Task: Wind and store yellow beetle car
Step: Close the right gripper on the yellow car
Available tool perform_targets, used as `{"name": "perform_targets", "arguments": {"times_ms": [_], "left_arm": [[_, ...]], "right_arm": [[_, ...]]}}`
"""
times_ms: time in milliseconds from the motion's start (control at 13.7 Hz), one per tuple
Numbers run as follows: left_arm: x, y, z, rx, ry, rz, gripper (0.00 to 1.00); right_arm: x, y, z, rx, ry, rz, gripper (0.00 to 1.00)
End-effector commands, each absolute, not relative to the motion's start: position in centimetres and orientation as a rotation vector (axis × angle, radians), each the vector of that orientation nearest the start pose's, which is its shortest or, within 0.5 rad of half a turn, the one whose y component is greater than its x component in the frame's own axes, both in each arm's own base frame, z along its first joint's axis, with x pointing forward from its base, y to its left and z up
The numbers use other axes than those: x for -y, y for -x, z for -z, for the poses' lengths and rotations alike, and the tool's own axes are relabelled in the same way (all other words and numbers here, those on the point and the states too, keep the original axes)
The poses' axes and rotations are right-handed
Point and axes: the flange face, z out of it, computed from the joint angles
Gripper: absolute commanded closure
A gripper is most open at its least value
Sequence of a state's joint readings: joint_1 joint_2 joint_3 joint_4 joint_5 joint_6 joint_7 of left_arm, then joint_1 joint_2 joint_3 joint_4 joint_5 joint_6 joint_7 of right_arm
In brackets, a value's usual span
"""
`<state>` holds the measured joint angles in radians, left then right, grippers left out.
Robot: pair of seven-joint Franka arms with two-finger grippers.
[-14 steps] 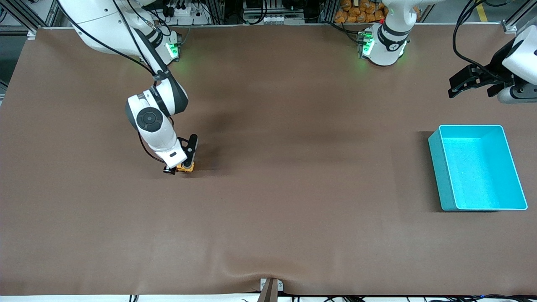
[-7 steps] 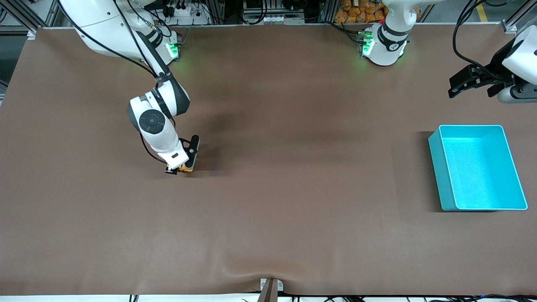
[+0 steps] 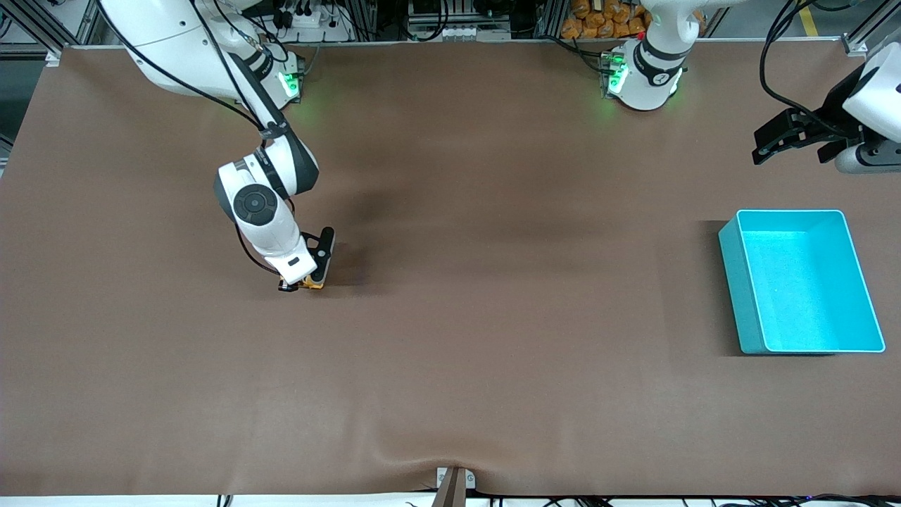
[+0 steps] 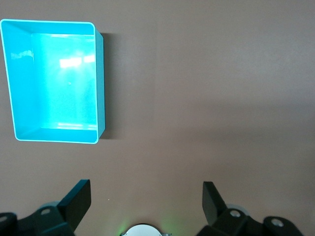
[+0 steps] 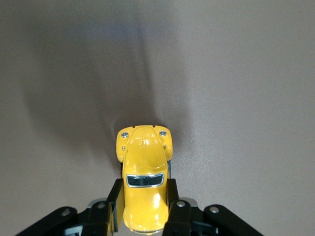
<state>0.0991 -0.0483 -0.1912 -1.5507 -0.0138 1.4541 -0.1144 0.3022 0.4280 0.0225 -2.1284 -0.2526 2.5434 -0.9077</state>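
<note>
The yellow beetle car (image 5: 144,172) is a tiny rounded toy with a dark window. It sits on the brown table toward the right arm's end, and only a small orange part of it (image 3: 310,283) shows in the front view under the hand. My right gripper (image 5: 143,199) is shut on the car's sides, low at the table surface; it also shows in the front view (image 3: 303,282). My left gripper (image 3: 790,139) is open and empty, waiting in the air at the left arm's end, above the table farther from the front camera than the turquoise bin (image 3: 799,282).
The turquoise bin (image 4: 53,81) is empty and stands near the left arm's end of the table. A brown mat (image 3: 493,317) covers the whole table. A small metal bracket (image 3: 454,482) sits at the table edge nearest the front camera.
My right arm's wrist has shifted slightly with the car in its grip; the car stays at nearly the same spot. The left arm has not moved.
</note>
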Motion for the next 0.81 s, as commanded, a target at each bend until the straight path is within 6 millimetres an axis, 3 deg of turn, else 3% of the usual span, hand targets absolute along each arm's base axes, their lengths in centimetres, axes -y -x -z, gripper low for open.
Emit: {"name": "perform_targets", "arguments": {"times_ms": [0,439,732], "left_arm": [[5.2,-52.4,-65.5,0.034,3.127,-0.067,0.00],[5.1,-52.4,-65.5,0.037,3.126,-0.066,0.00],[5.0,-52.4,-65.5,0.037,3.125,-0.069,0.00]], "right_arm": [[-18.9,-54.5,-19.6,2.141,2.448,-0.084,0.79],[-17.9,-54.3,-18.8,2.128,2.450,-0.114,0.82],[-15.7,-54.3,-18.3,2.095,2.468,-0.149,0.82]]}}
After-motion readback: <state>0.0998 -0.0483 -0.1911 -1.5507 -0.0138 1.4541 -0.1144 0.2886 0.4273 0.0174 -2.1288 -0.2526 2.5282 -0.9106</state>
